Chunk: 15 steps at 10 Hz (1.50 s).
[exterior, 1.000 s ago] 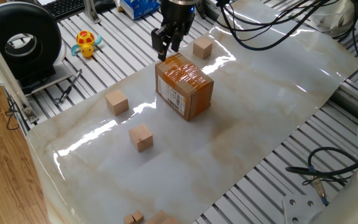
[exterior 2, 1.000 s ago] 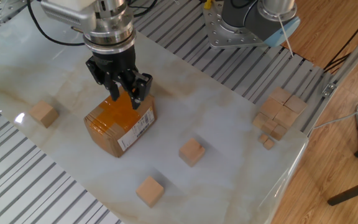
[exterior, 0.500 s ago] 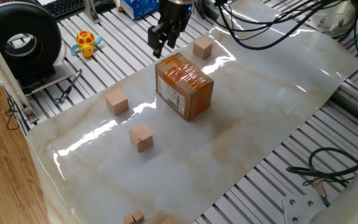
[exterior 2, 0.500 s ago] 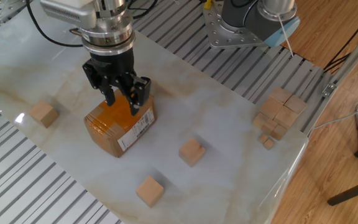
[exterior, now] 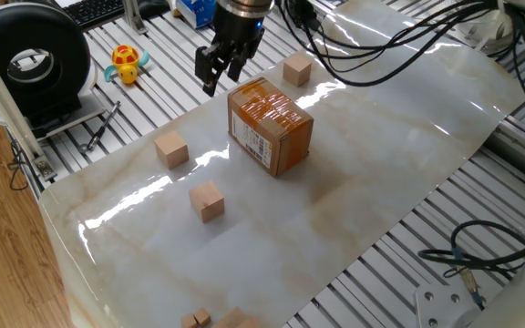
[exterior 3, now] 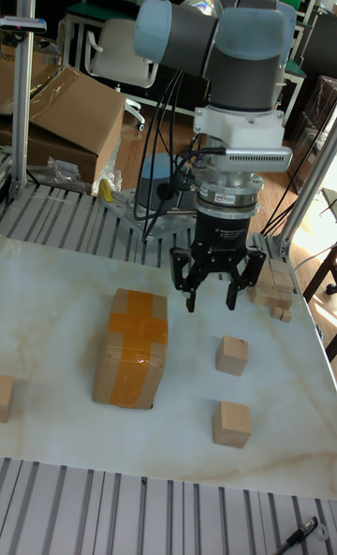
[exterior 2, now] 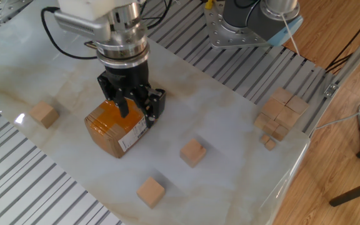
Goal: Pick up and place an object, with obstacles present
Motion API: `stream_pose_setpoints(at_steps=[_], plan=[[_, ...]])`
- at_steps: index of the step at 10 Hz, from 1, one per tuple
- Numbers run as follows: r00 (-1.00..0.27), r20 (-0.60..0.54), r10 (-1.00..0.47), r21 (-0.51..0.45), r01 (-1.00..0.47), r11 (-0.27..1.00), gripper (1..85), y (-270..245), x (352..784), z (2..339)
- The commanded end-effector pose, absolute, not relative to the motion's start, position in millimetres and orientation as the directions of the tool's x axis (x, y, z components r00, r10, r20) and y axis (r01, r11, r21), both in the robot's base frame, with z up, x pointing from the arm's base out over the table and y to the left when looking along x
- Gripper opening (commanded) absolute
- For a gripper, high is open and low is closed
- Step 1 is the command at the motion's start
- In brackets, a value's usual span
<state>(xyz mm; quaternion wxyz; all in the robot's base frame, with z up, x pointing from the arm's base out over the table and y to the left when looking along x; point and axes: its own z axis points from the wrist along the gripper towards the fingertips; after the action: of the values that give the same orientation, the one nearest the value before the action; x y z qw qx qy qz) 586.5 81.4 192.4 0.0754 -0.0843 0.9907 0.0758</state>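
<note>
Marble-look desk (exterior: 381, 164); end effector (exterior 3: 214, 299) spread, empty, hovering beside cardboard box (exterior 3: 131, 348); nearest wooden cube (exterior 3: 231, 354) sits just below-front of it in tall view, so short drop I'd guess.

Bright overhead light streaks white glare across the glossy table (exterior: 399, 137) (shadows soft), and all views stay sharp.
</note>
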Motion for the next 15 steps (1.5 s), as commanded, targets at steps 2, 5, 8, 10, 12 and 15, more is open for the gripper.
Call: stream_pose_setpoints(at_steps=[2,5,8,10,12,15], plan=[[-0.983,-0.142,-0.119,0.123,-0.137,0.983,62.3,114.4,582.5,168.6],[-0.983,-0.157,-0.096,0.103,-0.113,0.988,62.0,141.2,577.1,159.4],[-0.979,-0.111,-0.174,0.058,-0.181,0.982,62.7,130.3,565.1,156.8],[-0.990,-0.100,-0.102,0.071,-0.110,0.991,63.0,155.4,550.3,154.4],[-0.995,-0.093,-0.023,0.060,-0.029,0.998,61.3,181.6,535.4,148.4],[-0.994,-0.092,-0.058,0.043,-0.063,0.997,60.0,178.5,534.4,147.7]])
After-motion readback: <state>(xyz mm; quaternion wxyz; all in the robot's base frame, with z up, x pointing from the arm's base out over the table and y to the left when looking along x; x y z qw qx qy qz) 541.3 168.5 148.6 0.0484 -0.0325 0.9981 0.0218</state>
